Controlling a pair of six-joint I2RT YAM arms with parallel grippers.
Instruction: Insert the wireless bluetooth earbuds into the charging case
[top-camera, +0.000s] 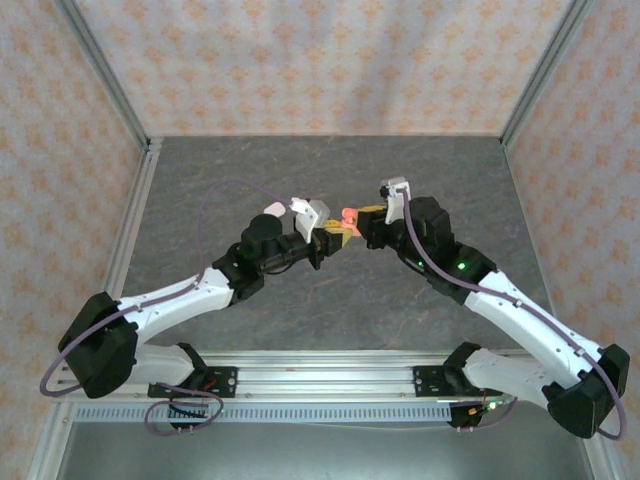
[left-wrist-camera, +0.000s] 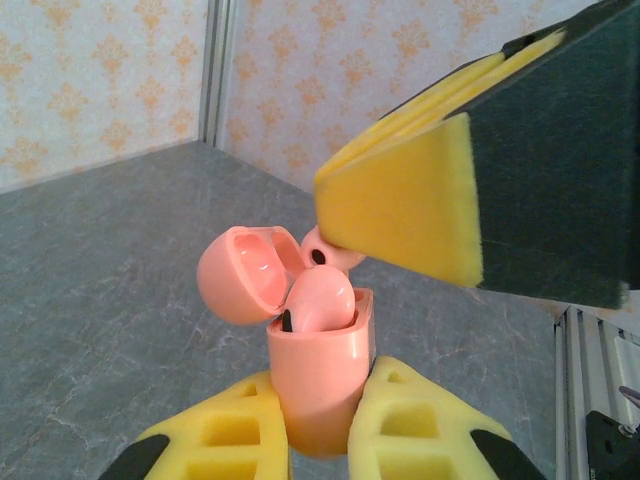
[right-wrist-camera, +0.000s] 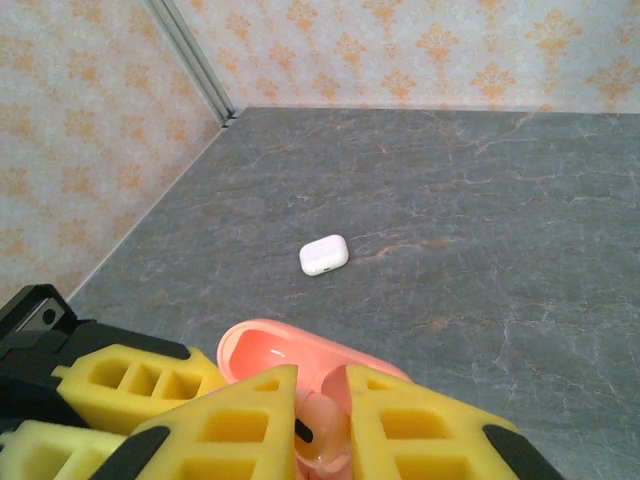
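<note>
Over the middle of the grey worktop (top-camera: 250, 165) both arms meet tip to tip. Left pincer (left-wrist-camera: 318, 425) is clamped on the lower body of the coral-pink charging case (left-wrist-camera: 322, 365). Case is held upright, with its hinged lid (left-wrist-camera: 240, 275) flipped open to the left in the left wrist view. One coral-pink earbud (left-wrist-camera: 320, 298) sits in the case, rounded head poking up above the rim. Right pincer (right-wrist-camera: 320, 392) is closed on a second coral-pink earbud (left-wrist-camera: 328, 252), pinched at the very tips of its yellow foam pads, right at the case mouth behind the seated bud. Whether it touches the rim, cannot tell. Right wrist view: the held bud sits between the two pads, the open lid just beyond them, and the left pincer's yellow fingers (right-wrist-camera: 122, 382) are at lower left. White charging case (right-wrist-camera: 323, 254), shut, lies flat on the worktop, well apart from both pincers and farther back.
</note>
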